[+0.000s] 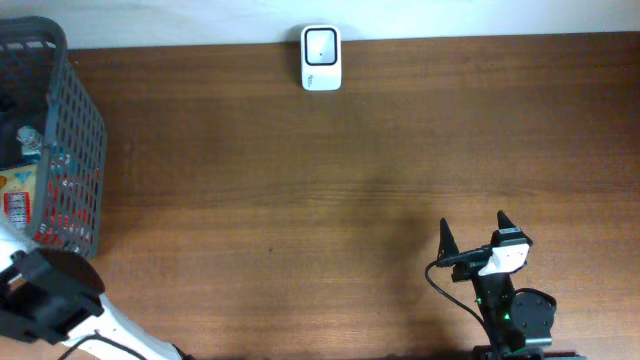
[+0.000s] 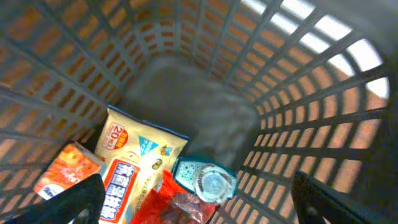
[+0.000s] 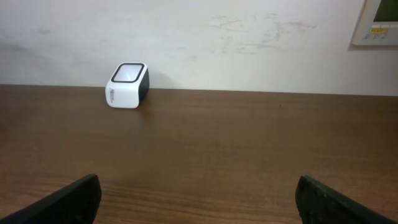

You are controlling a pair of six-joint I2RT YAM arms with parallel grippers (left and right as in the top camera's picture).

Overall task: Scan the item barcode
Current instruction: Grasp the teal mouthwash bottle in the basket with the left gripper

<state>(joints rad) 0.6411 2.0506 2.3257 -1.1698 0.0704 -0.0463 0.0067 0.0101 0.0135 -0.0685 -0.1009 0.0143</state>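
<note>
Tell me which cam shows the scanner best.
Right wrist: the scanner sits unobstructed on the table, its top window and side both visible. Overhead shows only its top, at the table's far edge. Left wrist looks into the basket; no scanner there.

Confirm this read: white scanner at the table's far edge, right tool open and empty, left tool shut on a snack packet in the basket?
Wrong on the left tool: the left wrist view shows it open, fingers spread over the snack packet in the basket, gripping nothing. The white scanner at the far edge of the table and the open, empty right tool are correct.
</note>
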